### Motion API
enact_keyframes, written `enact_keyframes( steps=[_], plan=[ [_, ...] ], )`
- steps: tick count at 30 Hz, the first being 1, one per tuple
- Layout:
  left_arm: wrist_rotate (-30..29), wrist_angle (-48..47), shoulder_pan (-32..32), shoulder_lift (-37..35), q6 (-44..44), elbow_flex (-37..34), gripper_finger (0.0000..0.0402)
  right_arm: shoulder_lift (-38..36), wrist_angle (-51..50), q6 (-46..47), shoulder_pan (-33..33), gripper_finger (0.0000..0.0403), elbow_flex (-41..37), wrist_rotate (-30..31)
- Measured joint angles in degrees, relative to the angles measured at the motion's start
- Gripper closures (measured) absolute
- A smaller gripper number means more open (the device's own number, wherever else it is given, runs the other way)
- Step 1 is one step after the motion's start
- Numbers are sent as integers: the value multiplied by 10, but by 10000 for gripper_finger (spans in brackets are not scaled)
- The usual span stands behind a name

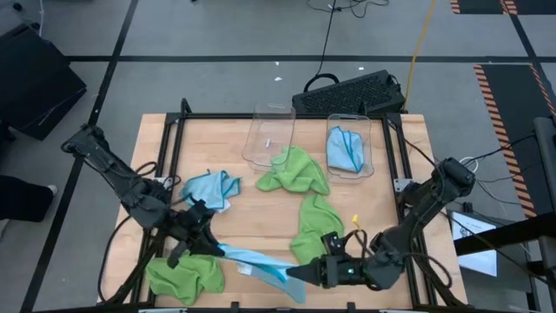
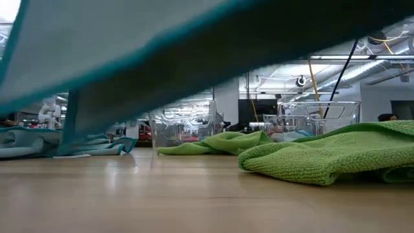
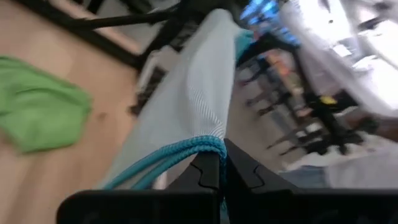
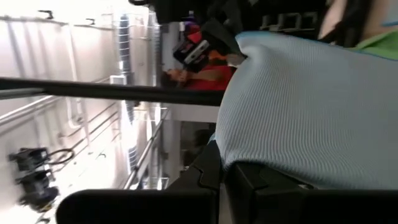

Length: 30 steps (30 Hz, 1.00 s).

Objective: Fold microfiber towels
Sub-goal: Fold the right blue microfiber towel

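Where the low view hides them, both grippers (image 1: 213,249) (image 1: 295,275) pinch the blue towel (image 1: 256,259).

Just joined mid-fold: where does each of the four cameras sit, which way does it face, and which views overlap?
High: overhead, straight down; both arms, left hand and right hand stretching a blue towel off the table.
Low: table height, level toward the bins; no arm visible, blue towel overhead.
Left wrist: along its fingers, shut on the towel's edge.
Right wrist: along its fingers, shut on the towel.
Shared: all four show the blue towel; high and low share green towels.
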Motion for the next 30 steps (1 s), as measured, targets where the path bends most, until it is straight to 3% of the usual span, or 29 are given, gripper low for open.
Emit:
enact_keyframes(
  steps=[6, 12, 21, 30],
  plan=[
    [16, -21, 15, 0, -63, -35, 399, 0, -4, 72, -4, 399, -45, -5],
    [18, 52, -42, 1, -89, -50, 399, 0, 27, 85, 17, 399, -47, -29],
    [5, 89, -45, 3, -56, -50, 398, 0, 39, 98, 3, 399, -47, -152],
    [15, 66, 21, 67, -23, -51, 396, -4, -102, 94, -59, 399, -48, -315]
  ],
)
